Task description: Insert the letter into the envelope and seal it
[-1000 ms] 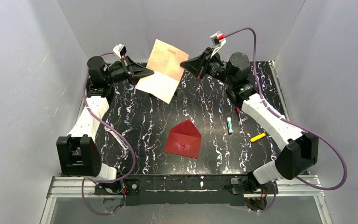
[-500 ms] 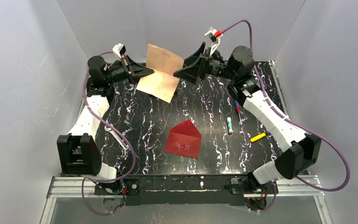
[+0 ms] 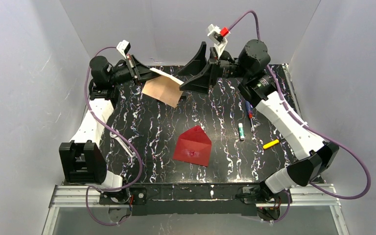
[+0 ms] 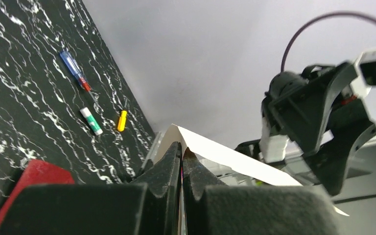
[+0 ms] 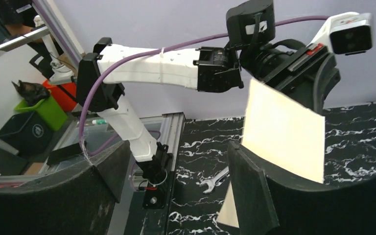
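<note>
The letter (image 3: 162, 89), a pale cream sheet, hangs in the air at the far left of the table with one edge clamped in my left gripper (image 3: 152, 76). In the left wrist view the jaws of the left gripper (image 4: 182, 150) are pressed together on the letter (image 4: 235, 159). My right gripper (image 3: 190, 68) stands just right of the sheet, open and apart from it. In the right wrist view the right gripper (image 5: 176, 169) holds nothing, with the letter (image 5: 284, 129) beyond its right finger (image 5: 247, 181). The red envelope (image 3: 192, 146) lies flat mid-table, its pointed flap open.
A screwdriver (image 3: 249, 113), a green-and-white stick (image 3: 241, 131) and a yellow piece (image 3: 270, 144) lie on the right of the table. A wrench (image 5: 215, 178) lies on the left side. Grey walls enclose the back and sides.
My right gripper has opened, let go of the letter and moved up and toward the front. The sheet has swung down and now hangs from the left gripper alone.
</note>
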Robot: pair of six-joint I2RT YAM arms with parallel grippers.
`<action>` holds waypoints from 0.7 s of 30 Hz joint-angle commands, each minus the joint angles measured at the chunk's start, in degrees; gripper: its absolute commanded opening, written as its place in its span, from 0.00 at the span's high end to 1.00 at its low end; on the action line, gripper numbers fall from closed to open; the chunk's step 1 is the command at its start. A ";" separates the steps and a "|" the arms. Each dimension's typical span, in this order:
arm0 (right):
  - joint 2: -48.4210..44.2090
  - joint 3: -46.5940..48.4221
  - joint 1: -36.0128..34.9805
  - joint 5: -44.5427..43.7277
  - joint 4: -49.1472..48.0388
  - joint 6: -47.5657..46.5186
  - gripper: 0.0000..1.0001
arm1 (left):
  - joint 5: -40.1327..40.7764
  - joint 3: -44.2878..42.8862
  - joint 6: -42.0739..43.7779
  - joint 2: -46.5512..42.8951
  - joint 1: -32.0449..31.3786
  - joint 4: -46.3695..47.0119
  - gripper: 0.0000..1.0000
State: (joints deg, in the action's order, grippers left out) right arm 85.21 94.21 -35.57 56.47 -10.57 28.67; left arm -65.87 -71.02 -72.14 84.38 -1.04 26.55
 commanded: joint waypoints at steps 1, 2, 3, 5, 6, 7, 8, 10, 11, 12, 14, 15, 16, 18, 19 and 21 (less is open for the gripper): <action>-1.22 2.80 -0.29 -4.54 1.89 -1.18 0.20 | -3.69 -1.01 8.77 -6.39 0.25 0.97 1.00; -1.33 1.99 -0.29 -6.44 0.33 0.01 0.22 | -4.26 -0.78 10.73 -7.54 0.25 0.97 1.00; -1.83 1.16 -0.29 -9.20 -1.16 1.20 0.23 | -4.90 -0.38 12.69 -8.72 0.25 0.97 1.00; -2.35 0.07 -0.29 -14.50 -2.06 1.98 0.24 | -5.15 0.67 16.61 -11.10 0.25 0.97 1.00; -2.23 -0.02 -0.29 -16.15 -1.72 2.01 0.24 | -5.34 1.05 18.23 -12.09 0.25 0.92 1.00; -1.86 0.52 -0.29 -16.89 0.07 0.96 0.24 | -5.58 1.30 19.77 -12.83 0.23 0.92 1.00; -1.05 1.29 -0.29 -16.54 2.37 -0.40 0.23 | -5.87 1.32 20.32 -13.51 0.17 0.93 1.00; 0.55 2.44 -0.41 -12.62 5.77 -3.00 0.22 | -6.62 0.91 20.71 -14.25 0.03 0.88 1.00; 1.17 2.43 -0.63 -9.46 6.73 -4.47 0.20 | -7.25 0.71 20.72 -14.40 -0.05 0.88 1.00; 1.56 2.27 -1.15 -6.56 7.57 -5.82 0.19 | -7.81 0.46 20.68 -14.42 -0.16 0.88 1.00; 1.55 1.53 -2.37 -3.59 9.22 -8.50 0.18 | -8.91 0.15 20.04 -14.27 -0.28 0.88 1.00; 1.46 1.05 -2.83 -2.70 10.19 -9.78 0.18 | -9.38 0.00 19.56 -14.20 -0.35 0.92 1.00; 1.50 0.67 -3.19 -1.78 10.44 -10.47 0.18 | -10.04 -0.23 19.16 -14.07 -0.43 0.88 1.00; 1.94 0.25 -3.35 0.59 10.48 -10.60 0.19 | -11.46 -0.72 18.29 -14.03 -0.58 0.79 1.00; 2.02 0.11 -3.43 1.15 10.48 -10.63 0.20 | -12.46 -0.93 18.13 -14.06 -0.76 0.80 1.00; 2.59 0.14 -3.53 2.94 10.48 -10.60 0.23 | -15.06 -0.96 18.14 -14.30 -1.35 0.80 1.00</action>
State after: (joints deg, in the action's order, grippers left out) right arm 87.70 94.24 -38.85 53.56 -0.03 20.49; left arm -75.09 -70.15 -54.02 70.89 -1.50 26.72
